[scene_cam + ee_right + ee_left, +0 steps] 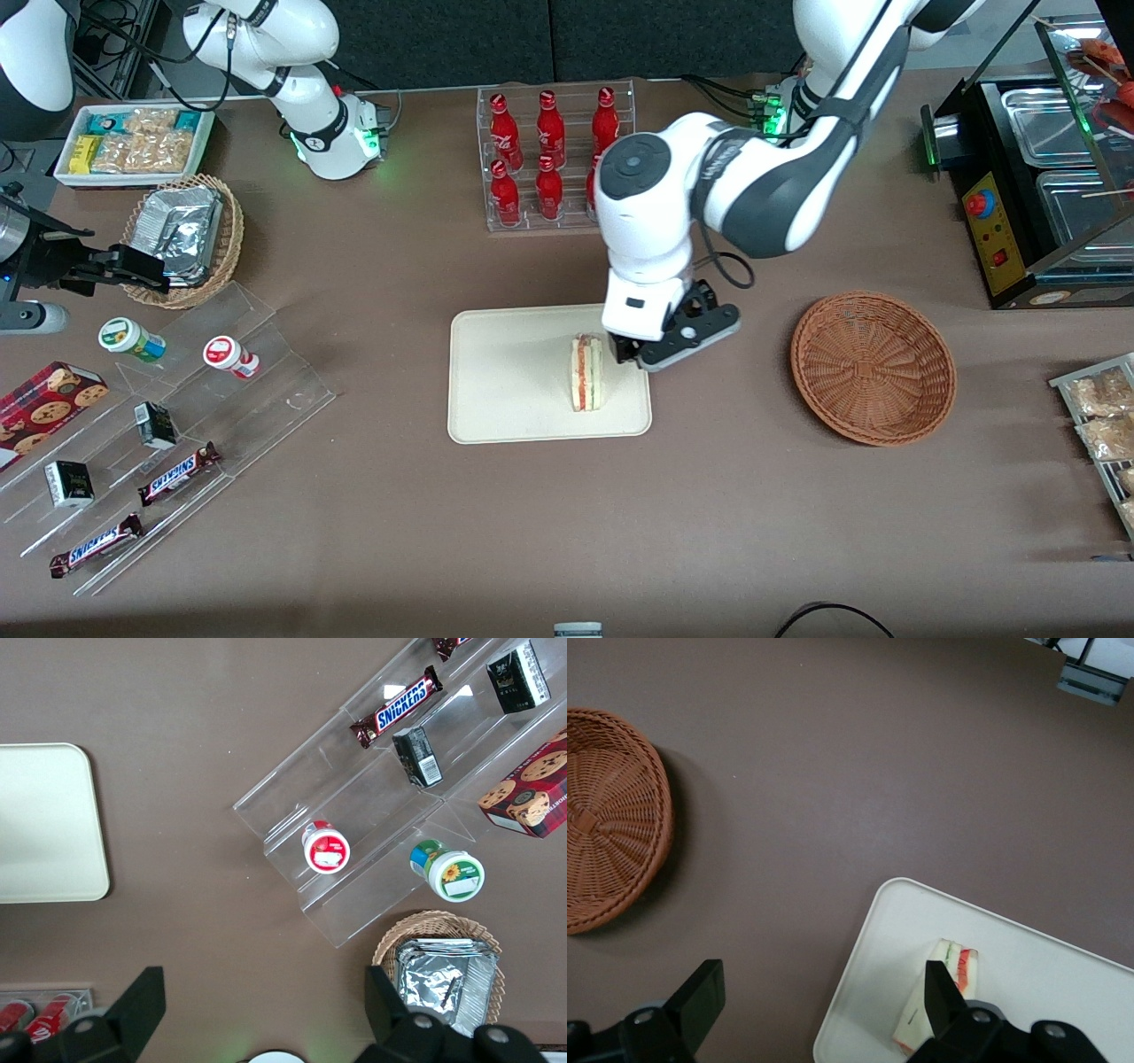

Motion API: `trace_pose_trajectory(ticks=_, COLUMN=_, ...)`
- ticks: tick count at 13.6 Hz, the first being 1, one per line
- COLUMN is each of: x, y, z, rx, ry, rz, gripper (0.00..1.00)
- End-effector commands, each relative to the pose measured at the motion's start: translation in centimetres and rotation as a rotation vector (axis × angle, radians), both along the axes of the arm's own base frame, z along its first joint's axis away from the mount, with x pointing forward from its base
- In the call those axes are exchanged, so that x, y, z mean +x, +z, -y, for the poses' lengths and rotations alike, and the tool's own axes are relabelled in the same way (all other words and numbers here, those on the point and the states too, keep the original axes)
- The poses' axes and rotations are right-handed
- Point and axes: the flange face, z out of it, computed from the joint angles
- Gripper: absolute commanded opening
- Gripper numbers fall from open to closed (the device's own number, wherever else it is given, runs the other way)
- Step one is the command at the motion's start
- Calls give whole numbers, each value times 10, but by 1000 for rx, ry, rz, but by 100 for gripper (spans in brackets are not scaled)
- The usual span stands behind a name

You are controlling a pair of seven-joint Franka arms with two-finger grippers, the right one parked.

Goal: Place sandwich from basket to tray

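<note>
The sandwich [586, 372] stands on its edge on the cream tray [505, 381], near the tray side that faces the basket, with its red and green filling showing. My left gripper [640, 354] hangs open high above that tray side, holding nothing. In the left wrist view the gripper [819, 988] spans the tray [1045, 974] rim, and one finger [939, 992] overlaps the sandwich [957, 961] from high above. The reddish-brown wicker basket [873, 368] sits toward the working arm's end of the table with nothing in it; it also shows as the basket [607, 815] in the wrist view.
A clear rack of red bottles [554, 159] stands farther from the front camera than the tray. A black appliance [1036, 186] is at the working arm's end. An acrylic stand [177, 416] with snacks and a tan basket with foil packets [182, 235] lie toward the parked arm's end.
</note>
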Motion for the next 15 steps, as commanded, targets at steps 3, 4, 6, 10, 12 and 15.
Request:
trace_pose_trajectory(ticks=3, x=10, y=44, z=-66, rx=-5, ry=-67, rz=-83, gripper=100)
trace_pose_trajectory(ticks=4, x=15, y=56, z=-85, rx=-20, ry=-79, rz=-94, gripper=100)
trace_pose_trajectory(ticks=6, x=17, y=79, z=-125, rx=-34, ry=-134, rz=-150, gripper=100)
trace_pose_trajectory(ticks=10, x=17, y=114, z=-195, rx=-67, ry=-243, rz=-224, gripper=100)
trace_pose_trajectory(ticks=12, x=16, y=124, z=-225, rx=-80, ry=-286, rz=-254, gripper=100)
trace_pose_trajectory(ticks=15, x=13, y=140, z=-263, rx=-88, ry=-338, rz=-270, gripper=99)
